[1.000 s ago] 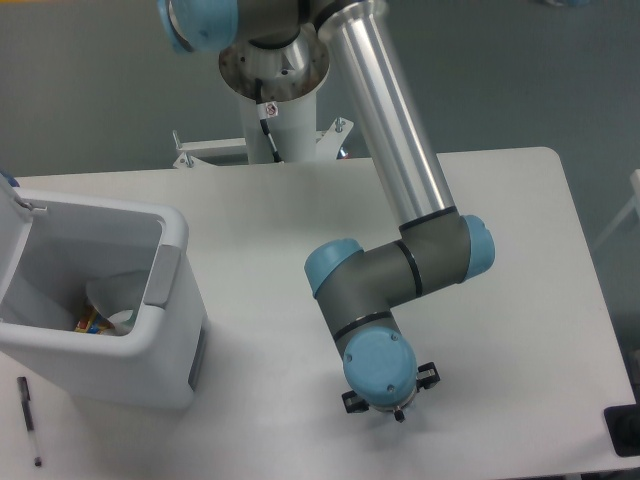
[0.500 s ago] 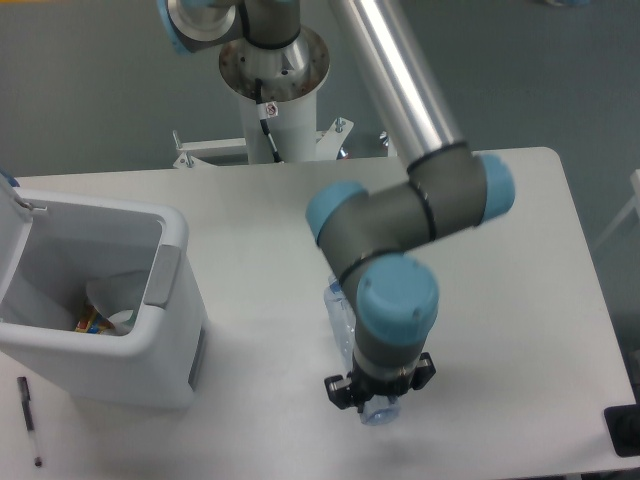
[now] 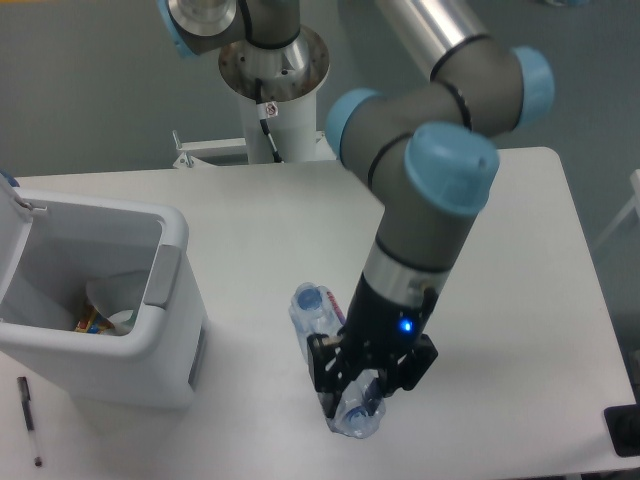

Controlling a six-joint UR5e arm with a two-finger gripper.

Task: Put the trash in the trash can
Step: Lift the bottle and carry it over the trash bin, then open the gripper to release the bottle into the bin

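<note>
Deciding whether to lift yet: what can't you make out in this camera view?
- Bottle: its middle is hidden behind the gripper, so the grip is unconfirmed.
- Trash can: contents half hidden by its near wall; too small to identify.
- Pen: too thin for detail.
- Dark object: cut off by the right edge.

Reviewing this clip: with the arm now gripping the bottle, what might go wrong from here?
The hand grips the clear plastic water bottle with blue cap near its bottom end, far from the cap, so the bottle may pivot or slip during the carry. The large white rectangular plastic trash can has tall walls; a low carry could knock the bottle against its rim. Its opening already holds items, so the bottle may land awkwardly.
</note>
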